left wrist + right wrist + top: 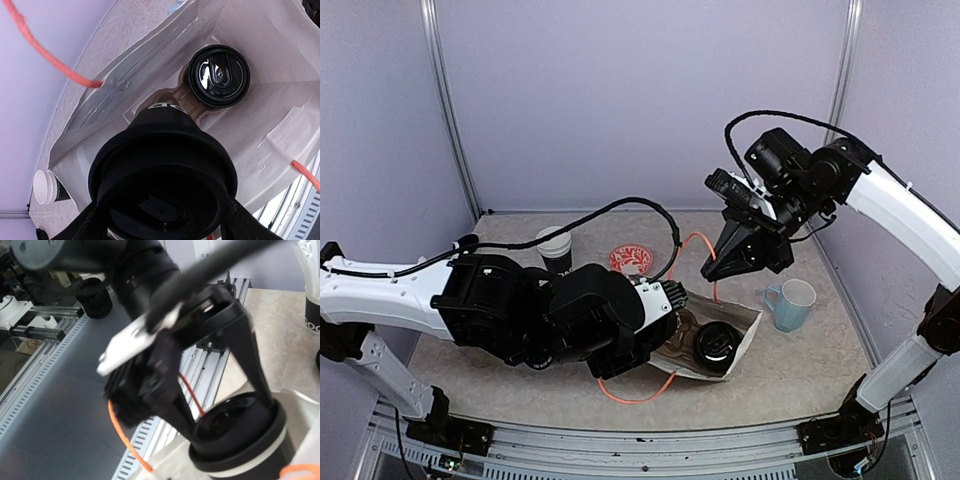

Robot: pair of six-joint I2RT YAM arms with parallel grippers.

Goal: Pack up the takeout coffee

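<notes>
The cup, lid toward the wrist camera, is clamped at the lid between the spread fingers of the left gripper. Its base end points into the mouth of the bag, still above the brown carrier inside. The second cup sits deeper in the bag, in the same carrier, lid on.

The white bag stands upright on the table, and the left arm's bulk covers its mouth from above. One orange handle arches up from the bag's far side and another loops out on the near side.

The right gripper hangs above the bag's far edge with its fingers pressed together, right beside the far handle; whether they pinch it I cannot tell.

A blue mug stands just right of the bag. A red disc and a straw cup stand beyond it to the left.
</notes>
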